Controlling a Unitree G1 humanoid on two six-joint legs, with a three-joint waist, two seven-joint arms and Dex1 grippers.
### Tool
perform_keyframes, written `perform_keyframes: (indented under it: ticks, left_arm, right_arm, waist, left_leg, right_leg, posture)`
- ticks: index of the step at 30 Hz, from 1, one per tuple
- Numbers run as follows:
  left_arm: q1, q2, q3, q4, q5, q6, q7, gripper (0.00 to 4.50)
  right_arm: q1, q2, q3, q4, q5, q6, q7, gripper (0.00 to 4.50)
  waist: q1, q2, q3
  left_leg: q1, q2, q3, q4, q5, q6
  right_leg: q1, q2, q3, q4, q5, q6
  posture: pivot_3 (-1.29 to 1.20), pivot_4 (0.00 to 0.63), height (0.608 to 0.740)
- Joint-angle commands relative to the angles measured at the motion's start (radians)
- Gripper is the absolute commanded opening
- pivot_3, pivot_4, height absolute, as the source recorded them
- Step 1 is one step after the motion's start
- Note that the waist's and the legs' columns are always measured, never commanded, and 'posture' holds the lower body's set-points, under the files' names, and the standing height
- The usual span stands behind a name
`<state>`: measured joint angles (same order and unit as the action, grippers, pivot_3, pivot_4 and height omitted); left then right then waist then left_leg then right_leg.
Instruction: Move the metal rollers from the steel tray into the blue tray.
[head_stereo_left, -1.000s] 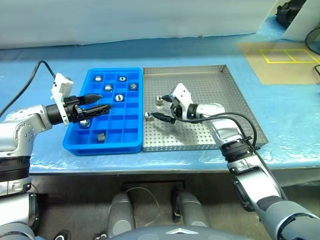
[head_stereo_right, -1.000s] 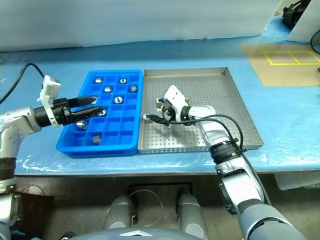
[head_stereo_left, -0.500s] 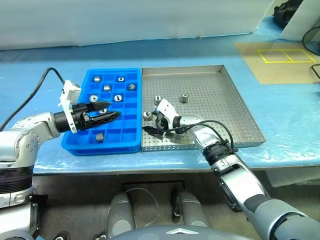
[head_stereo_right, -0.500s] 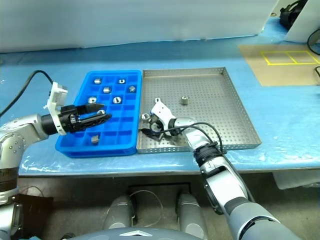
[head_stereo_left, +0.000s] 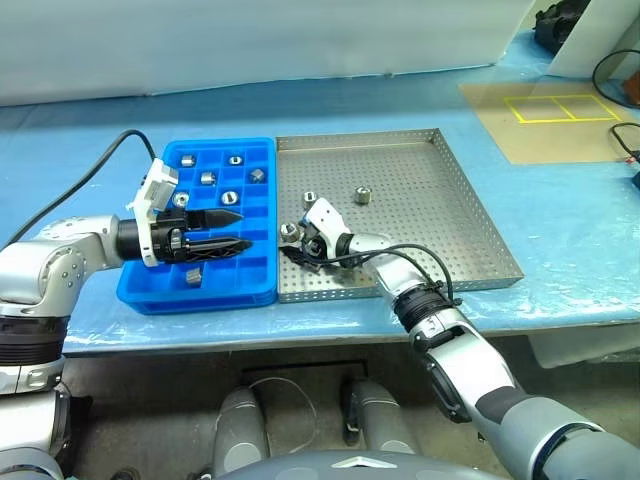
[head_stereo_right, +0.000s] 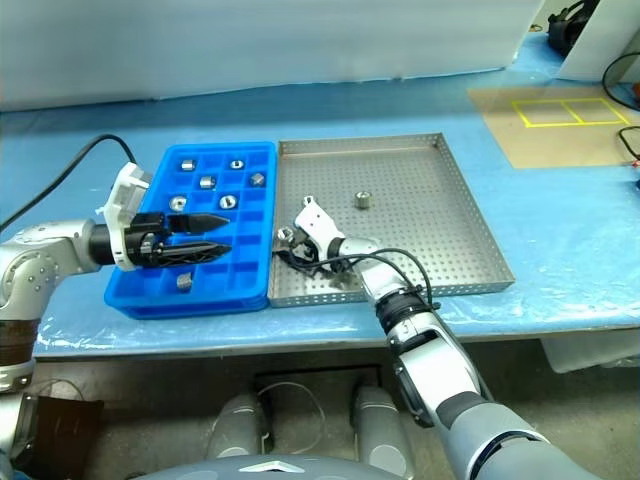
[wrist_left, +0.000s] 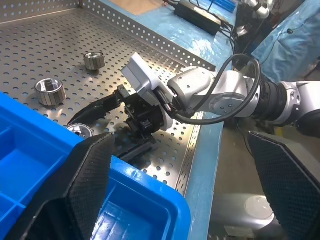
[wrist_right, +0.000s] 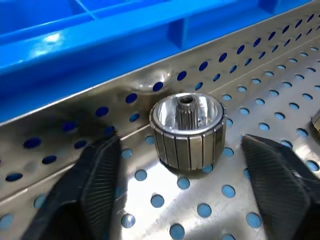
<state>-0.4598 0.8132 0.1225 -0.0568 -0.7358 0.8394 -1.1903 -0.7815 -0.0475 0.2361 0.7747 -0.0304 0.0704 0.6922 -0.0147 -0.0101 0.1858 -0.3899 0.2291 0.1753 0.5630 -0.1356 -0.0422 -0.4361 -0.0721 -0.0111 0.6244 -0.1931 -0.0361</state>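
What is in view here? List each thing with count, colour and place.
Steel tray: one, silver, perforated, on the table, right of the blue tray.
Blue tray: one, bright blue, gridded, touching the steel tray's left rim.
Metal rollers in the steel tray: three, silver; one at the left rim, one just behind it, one mid-tray.
Metal rollers in the blue tray: about seven, one per compartment.
Table cover: blue.
Yellow-marked sheet: one, tan, far right.
Left gripper: open, over the blue tray.
Right gripper: fingers either side of the rim roller, not touching.
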Motion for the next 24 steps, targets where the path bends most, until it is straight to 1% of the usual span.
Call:
perform_keyframes:
  ticks: [1, 4, 6, 10, 15, 21, 24]
  left_arm:
    - [-0.016, 0.008, -0.007, 0.009, 0.019, -0.025, -0.008, 4.50]
    - [-0.012, 0.002, -0.015, 0.012, 0.032, -0.034, -0.001, 4.50]
    - [-0.014, -0.005, -0.012, 0.015, 0.030, -0.031, 0.006, 4.50]
    - [-0.014, -0.007, -0.007, 0.012, 0.030, -0.027, 0.003, 4.50]
    - [-0.028, 0.009, 0.016, 0.034, 0.033, -0.033, 0.002, 4.50]
    - [-0.097, 0.068, 0.065, 0.122, 0.076, -0.106, 0.003, 4.50]
    - [-0.119, 0.120, 0.105, 0.169, 0.083, -0.123, -0.012, 4.50]
  right_arm:
    - [-0.026, 0.021, -0.033, -0.008, 0.021, -0.020, -0.027, 2.64]
    - [-0.028, 0.027, -0.046, -0.005, 0.014, -0.026, -0.056, 1.67]
    - [-0.035, 0.027, -0.049, 0.012, 0.001, -0.029, -0.085, 1.64]
    - [-0.044, 0.024, -0.051, 0.021, 0.007, -0.034, -0.074, 1.64]
    - [-0.071, 0.015, -0.076, 0.000, 0.029, 0.004, -0.074, 1.64]
    - [-0.096, 0.017, -0.053, -0.149, 0.063, 0.038, 0.044, 1.64]
    - [-0.124, 0.038, -0.030, -0.154, 0.062, 0.034, 0.093, 1.64]
  waist:
    - [0.000, 0.000, 0.000]
    - [0.003, 0.000, 0.000]
    - [0.003, 0.000, 0.000]
    - [0.003, 0.000, 0.000]
    - [0.003, 0.000, 0.000]
    - [0.003, 0.000, 0.000]
    - [0.001, 0.000, 0.000]
  left_leg:
    - [0.000, 0.000, 0.000, 0.000, 0.000, 0.000]
    - [-0.002, 0.000, 0.000, -0.001, 0.000, 0.000]
    - [-0.003, 0.000, 0.000, -0.001, 0.000, 0.000]
    - [-0.003, 0.000, 0.000, -0.001, 0.000, 0.000]
    - [-0.003, 0.000, 0.000, -0.001, 0.000, 0.000]
    - [-0.004, 0.000, 0.000, -0.001, 0.000, 0.000]
    - [-0.004, 0.000, 0.000, -0.002, 0.000, 0.000]
  right_leg:
    - [0.000, 0.000, 0.000, 0.000, 0.000, 0.000]
    - [-0.001, 0.000, 0.000, -0.002, 0.000, 0.000]
    - [-0.002, 0.000, 0.000, -0.002, 0.000, 0.000]
    - [-0.002, 0.000, 0.000, -0.002, 0.000, 0.000]
    - [-0.002, 0.000, 0.000, -0.002, 0.000, 0.000]
    - [-0.002, 0.000, -0.001, -0.002, 0.000, 0.000]
    - [-0.003, 0.001, -0.001, -0.002, 0.000, 0.000]
  posture:
    - [-0.22, 0.150, 0.740]
    - [-0.23, 0.150, 0.740]
    - [-0.23, 0.150, 0.740]
    - [-0.23, 0.150, 0.740]
    - [-0.22, 0.150, 0.740]
    - [-0.18, 0.150, 0.740]
    - [-0.16, 0.150, 0.740]
